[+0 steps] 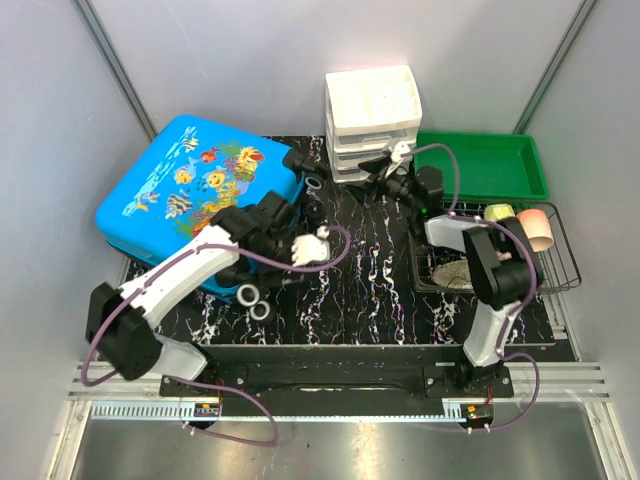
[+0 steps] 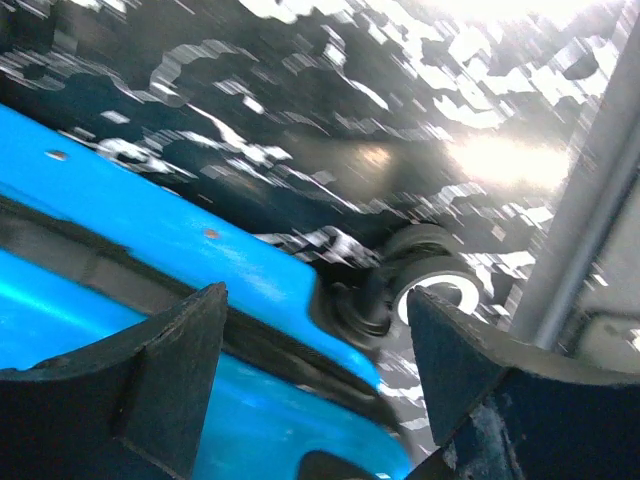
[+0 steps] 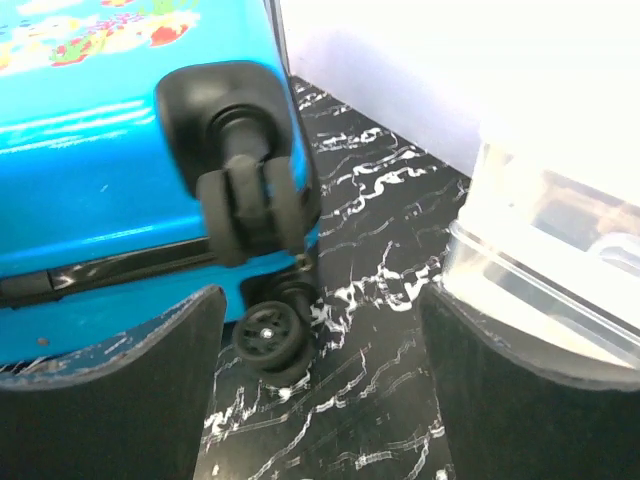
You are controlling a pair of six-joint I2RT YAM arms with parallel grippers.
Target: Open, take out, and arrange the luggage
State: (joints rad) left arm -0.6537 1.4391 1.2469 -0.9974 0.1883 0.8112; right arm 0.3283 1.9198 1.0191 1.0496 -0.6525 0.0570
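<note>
The luggage (image 1: 190,185) is a bright blue hard-shell suitcase lying flat at the back left, fish print up, lid shut. My left gripper (image 1: 262,268) is at its near right corner. In the left wrist view this gripper (image 2: 315,300) is open. Between its jaws are the blue shell (image 2: 230,270), the dark seam, and a white-ringed wheel (image 2: 432,285). My right gripper (image 1: 362,172) is near the far right corner. In the right wrist view it (image 3: 322,300) is open over the mat and holds nothing. The luggage (image 3: 90,130) and a black wheel (image 3: 268,335) lie just ahead on the left.
A white three-drawer organiser (image 1: 372,110) stands at the back centre, close behind my right gripper (image 3: 540,220). A green tray (image 1: 490,165) lies behind a black wire basket (image 1: 570,262) holding a pink cup (image 1: 535,225). Grey walls close in on both sides.
</note>
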